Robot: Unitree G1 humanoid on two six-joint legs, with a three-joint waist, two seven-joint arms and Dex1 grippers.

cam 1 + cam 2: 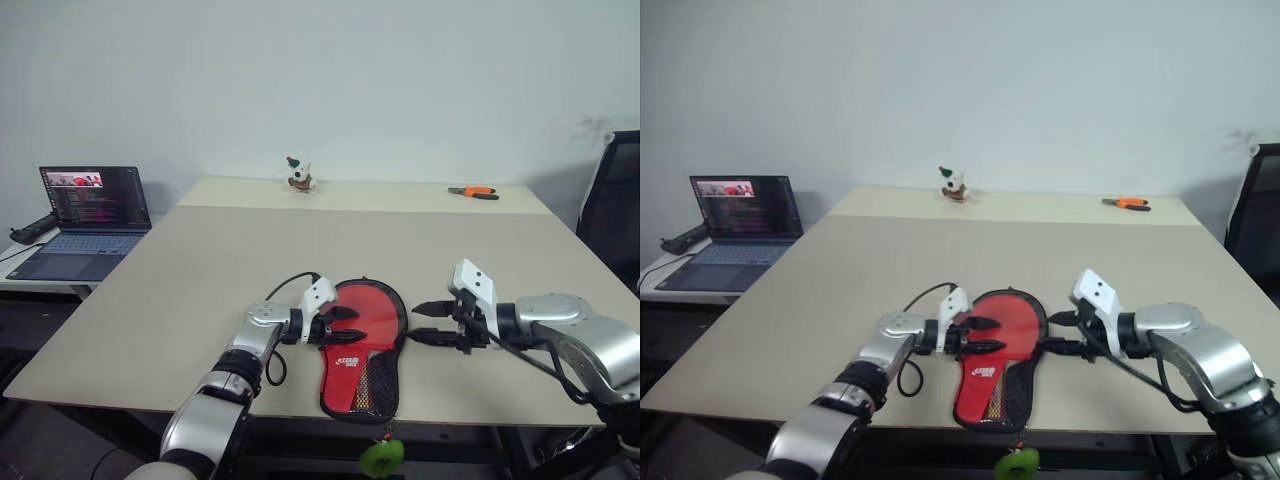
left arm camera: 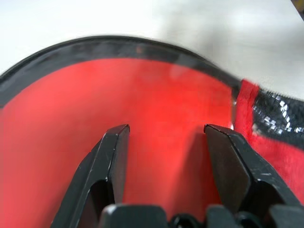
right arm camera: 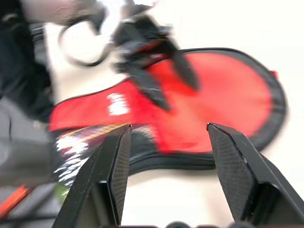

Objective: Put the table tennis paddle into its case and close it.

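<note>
Red soft case (image 1: 362,350) lies limp on the tabletop (image 1: 200,270), so grab its stiff zipper rim around 3 o'clock. Left fingers (image 1: 346,320) hover spread above it, right fingers (image 1: 432,309) spread too, both holding nothing.

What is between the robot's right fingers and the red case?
Nothing visible. The right gripper hangs open right at the side rim of the case. The left gripper is over the case's other side.

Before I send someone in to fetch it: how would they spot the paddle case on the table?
On the big beige table, look at the near edge, between the robot's two arms. The case lies flat there: a paddle-shaped pouch, red front, black rim, mesh at the narrow end, white lettering. Nothing else on the table is red; the orange-handled pliers and small figurine sit at the far edge.
</note>
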